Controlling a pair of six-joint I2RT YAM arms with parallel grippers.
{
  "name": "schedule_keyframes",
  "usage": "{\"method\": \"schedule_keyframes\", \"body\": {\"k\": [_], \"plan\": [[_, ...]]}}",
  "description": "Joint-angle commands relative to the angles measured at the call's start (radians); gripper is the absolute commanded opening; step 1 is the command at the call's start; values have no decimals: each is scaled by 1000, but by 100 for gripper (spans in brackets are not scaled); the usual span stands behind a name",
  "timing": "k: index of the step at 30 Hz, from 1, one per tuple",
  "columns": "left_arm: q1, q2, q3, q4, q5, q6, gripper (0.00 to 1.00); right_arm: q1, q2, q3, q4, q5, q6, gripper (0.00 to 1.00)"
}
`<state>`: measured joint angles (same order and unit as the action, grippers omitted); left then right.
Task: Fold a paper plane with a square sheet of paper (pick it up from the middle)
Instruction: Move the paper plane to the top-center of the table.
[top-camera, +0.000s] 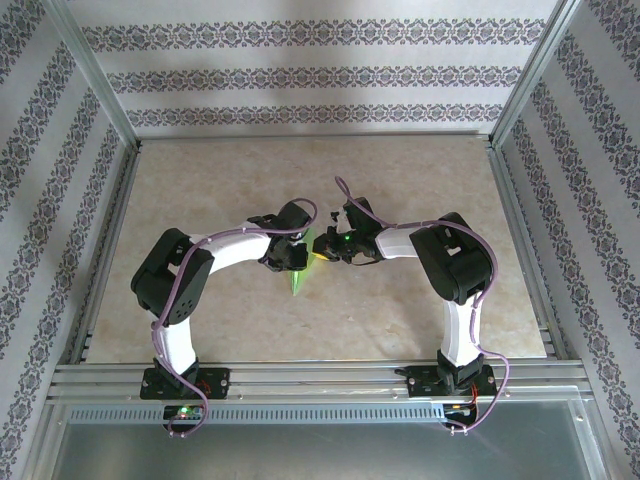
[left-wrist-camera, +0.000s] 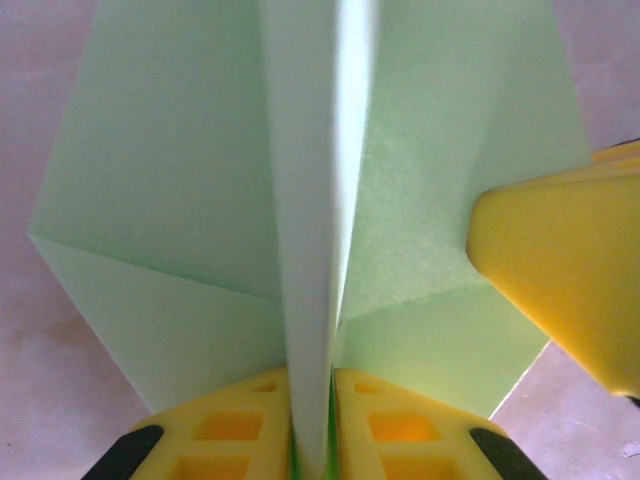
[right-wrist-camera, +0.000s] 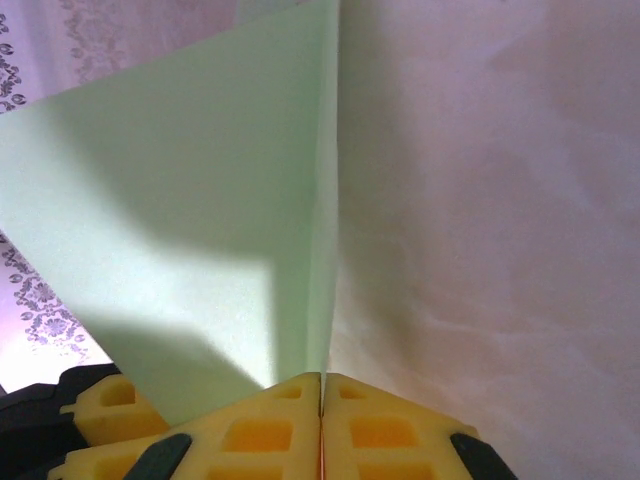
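The paper plane (top-camera: 297, 277) is light green paper folded to a point, held above the middle of the table with its tip toward the near edge. My left gripper (top-camera: 296, 252) is shut on its raised centre fold (left-wrist-camera: 305, 200), and the wings (left-wrist-camera: 180, 200) spread to both sides. My right gripper (top-camera: 328, 246) comes in from the right and is shut on the paper's thin edge (right-wrist-camera: 322, 250). In the right wrist view the green sheet (right-wrist-camera: 200, 180) spreads to the left. One yellow right finger (left-wrist-camera: 560, 270) shows in the left wrist view.
The beige table (top-camera: 400, 180) lies bare around the two arms. Metal frame posts (top-camera: 525, 90) and patterned walls (top-camera: 300, 75) close in the back and sides. A metal rail (top-camera: 320, 380) carries the arm bases at the near edge.
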<state>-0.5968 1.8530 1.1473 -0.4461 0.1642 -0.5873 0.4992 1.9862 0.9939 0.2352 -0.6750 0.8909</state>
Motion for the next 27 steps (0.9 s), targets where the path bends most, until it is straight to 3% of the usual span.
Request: {"method": "schedule_keyframes", "body": {"k": [1,6,11,15,24,27], "plan": [[-12,12,31,-51,0,-2,12,-5,6,21,-7,-17,-8,9],[-12,-6,35,-56,-25,-3,3,-18,-27,20,-21,-8,-22,16],[-8,-30,60,-77,-88,9,0,-57,-138,2,-113,62,-111,40],[14,-26,119,-95,-141,24,1,-104,-281,-24,-244,197,-237,60],[78,148,400,-165,-236,47,2,-177,-521,-96,-394,456,-442,97],[98,219,486,-185,-237,54,2,-194,-570,-124,-393,478,-469,98]]}}
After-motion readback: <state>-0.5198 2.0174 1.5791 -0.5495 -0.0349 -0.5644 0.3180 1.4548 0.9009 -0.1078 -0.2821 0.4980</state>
